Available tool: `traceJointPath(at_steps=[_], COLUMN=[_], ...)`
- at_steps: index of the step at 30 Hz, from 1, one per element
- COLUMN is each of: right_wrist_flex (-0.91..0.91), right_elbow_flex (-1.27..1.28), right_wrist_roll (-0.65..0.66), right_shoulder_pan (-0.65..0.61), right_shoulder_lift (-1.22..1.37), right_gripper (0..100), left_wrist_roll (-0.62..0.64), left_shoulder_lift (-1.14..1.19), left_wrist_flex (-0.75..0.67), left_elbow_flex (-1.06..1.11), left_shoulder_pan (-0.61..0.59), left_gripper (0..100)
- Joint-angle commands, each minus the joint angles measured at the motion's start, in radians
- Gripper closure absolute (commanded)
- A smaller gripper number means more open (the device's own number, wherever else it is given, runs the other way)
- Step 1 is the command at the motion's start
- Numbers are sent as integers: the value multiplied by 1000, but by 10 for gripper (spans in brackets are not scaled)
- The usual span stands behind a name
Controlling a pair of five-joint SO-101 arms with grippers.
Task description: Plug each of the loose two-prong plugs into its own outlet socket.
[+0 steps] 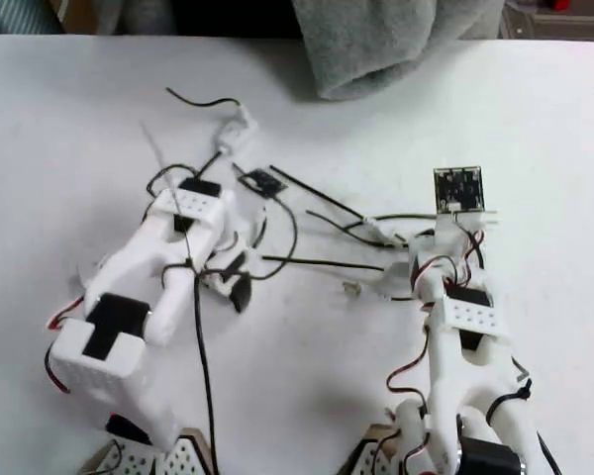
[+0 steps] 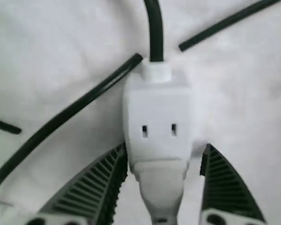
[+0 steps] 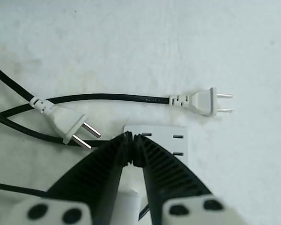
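Straddling a boxy white plastic socket point(image 2: 157, 117), wide left fingers point(image 2: 98, 187) seem to steady it; shut right fingers point(image 3: 103, 168) must next grasp a white plug point(image 3: 199, 101).

Count of the bench point(image 1: 69, 119) top. Loose two-prong plugs: 2, namely the flat-pin plug point(image 3: 200, 101) and the round-pin plug point(image 3: 62, 120), two pins each. White outlet sockets: 3, namely socket A point(image 2: 157, 123), two slots showing, socket B point(image 3: 171, 140), and one beyond the left arm. Robot arms: 2, the left arm point(image 1: 144, 287) and the right arm point(image 1: 465, 336). Grey cloth point(image 1: 376, 45): 1, at the far edge. Square dark boards point(image 1: 458, 188): 2. Black cords point(image 3: 107, 98): several, overlapping, number not resolvable.
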Motion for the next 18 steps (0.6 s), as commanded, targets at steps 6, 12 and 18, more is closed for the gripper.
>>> traceJointPath(at_steps=[6, 12, 18], right_wrist_flex=[-21, -21, -21], right_elbow_flex=[-5, -5, -5], right_wrist_roll=[12, 12, 12], right_shoulder_pan=[-10, -10, -10], right_shoulder_lift=[-33, -33, -33], right_gripper=[978, 978, 978], left_wrist_roll=[3, 66, 66], left_shoulder_lift=[-21, -19, -18], left_wrist_flex=[-44, -89, -133], left_elbow_flex=[-12, -12, -2], left_shoulder_pan=[-2, 1, 18], left_gripper=[740, 740, 911])
